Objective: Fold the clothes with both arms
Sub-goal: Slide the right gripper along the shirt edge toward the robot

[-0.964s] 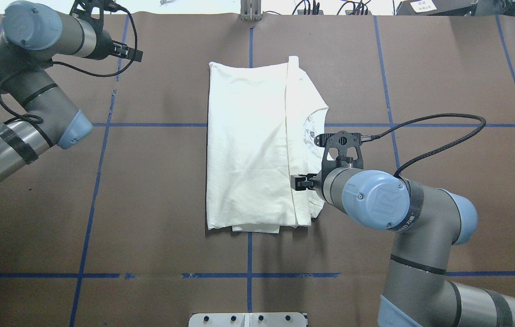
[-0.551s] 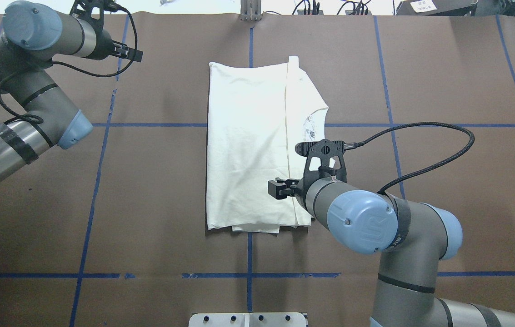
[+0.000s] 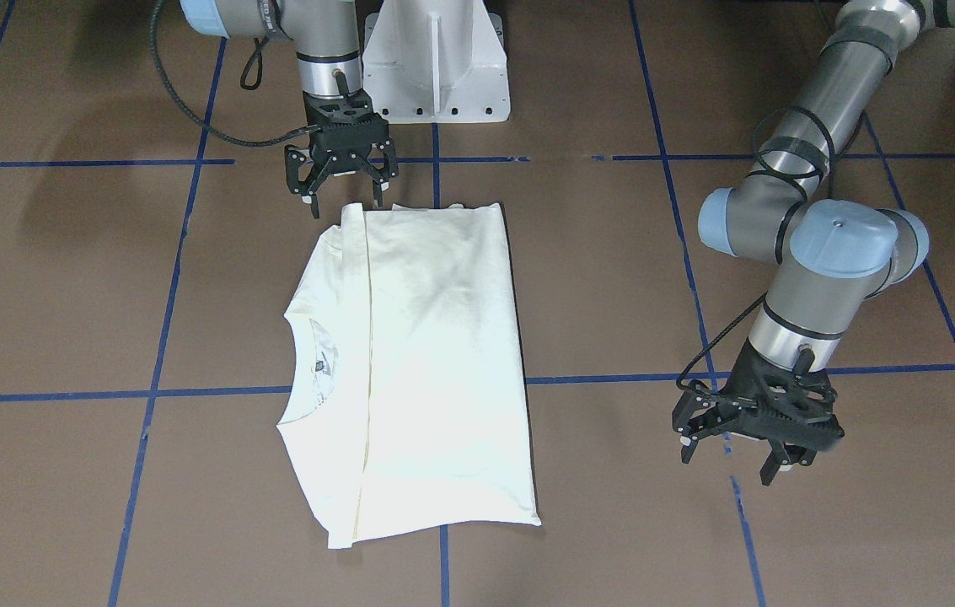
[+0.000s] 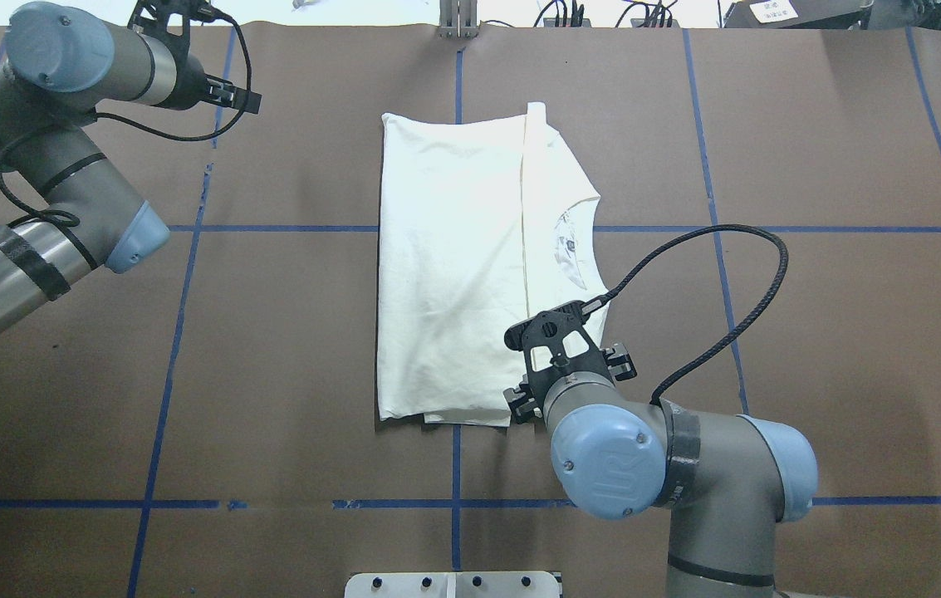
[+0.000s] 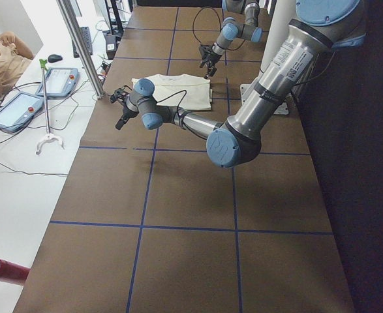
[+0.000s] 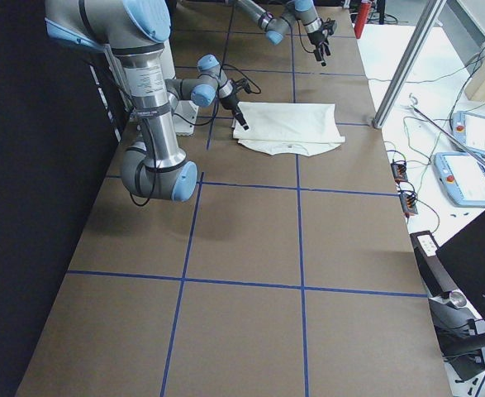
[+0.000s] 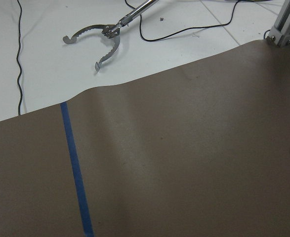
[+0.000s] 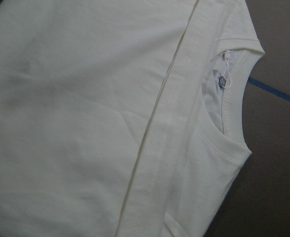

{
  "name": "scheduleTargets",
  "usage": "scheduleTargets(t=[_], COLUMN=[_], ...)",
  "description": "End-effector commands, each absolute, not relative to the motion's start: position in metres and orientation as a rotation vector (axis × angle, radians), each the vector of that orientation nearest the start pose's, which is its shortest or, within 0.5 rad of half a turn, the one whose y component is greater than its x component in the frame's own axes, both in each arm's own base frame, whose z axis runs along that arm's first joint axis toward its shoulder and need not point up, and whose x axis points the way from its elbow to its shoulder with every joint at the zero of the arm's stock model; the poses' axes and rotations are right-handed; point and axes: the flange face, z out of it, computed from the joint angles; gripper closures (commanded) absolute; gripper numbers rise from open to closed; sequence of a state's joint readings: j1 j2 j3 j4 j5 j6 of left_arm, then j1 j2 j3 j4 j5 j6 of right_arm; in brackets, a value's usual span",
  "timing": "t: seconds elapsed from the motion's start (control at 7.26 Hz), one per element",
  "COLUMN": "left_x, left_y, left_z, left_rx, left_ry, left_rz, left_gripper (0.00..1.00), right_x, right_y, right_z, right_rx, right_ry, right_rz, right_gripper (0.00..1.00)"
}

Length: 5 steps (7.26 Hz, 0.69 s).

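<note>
The cream-white shirt (image 4: 453, 266) lies folded in a long rectangle at the table's middle, plain reverse up, with the collar (image 4: 582, 241) and a bit of print showing at its right edge. It also shows in the front view (image 3: 435, 354) and fills the right wrist view (image 8: 95, 113). My right gripper (image 3: 342, 187) is open and empty and points down just above the shirt's hem corner nearest the robot. In the overhead view the right gripper (image 4: 567, 375) sits over that corner. My left gripper (image 3: 730, 459) is open and empty, well away over bare table; it also shows in the overhead view (image 4: 231, 94).
The brown paper table (image 4: 811, 124) carries a grid of blue tape lines (image 4: 271, 227). The white pedestal base (image 3: 435, 67) stands at the robot's side. A metal post (image 4: 458, 21) stands at the far edge. A grabber tool (image 7: 103, 37) lies on the floor beyond.
My right gripper has drawn back from over the shirt's right part toward the robot-side hem and turned to point down. The left arm and the shirt have not moved.
</note>
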State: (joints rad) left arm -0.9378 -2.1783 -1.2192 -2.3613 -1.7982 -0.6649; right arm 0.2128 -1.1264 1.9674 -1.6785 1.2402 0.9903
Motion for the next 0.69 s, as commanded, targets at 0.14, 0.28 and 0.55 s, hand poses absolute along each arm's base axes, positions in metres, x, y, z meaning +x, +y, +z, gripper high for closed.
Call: scheduleTargets(t=[0.14,0.28,0.55], left_x=[0.358,0.359,0.359], left_y=[-0.675,-0.675,-0.674], left_z=[0.376,0.376,0.377], left_rx=[0.703,0.703,0.701], left_ry=[0.791,0.793,0.791], left_rz=[0.091,0.092,0.092], left_gripper=[0.0,0.0,0.0], right_x=[-0.554,-0.558,-0.565], right_y=[-0.249,-0.249,-0.251], right_z=[0.262,0.266,0.273], right_rx=[0.578,0.583,0.603], right_ry=[-0.458,-0.444,-0.409], right_rz=[-0.347,-0.348,-0.394], right_gripper=[0.2,0.23,0.29])
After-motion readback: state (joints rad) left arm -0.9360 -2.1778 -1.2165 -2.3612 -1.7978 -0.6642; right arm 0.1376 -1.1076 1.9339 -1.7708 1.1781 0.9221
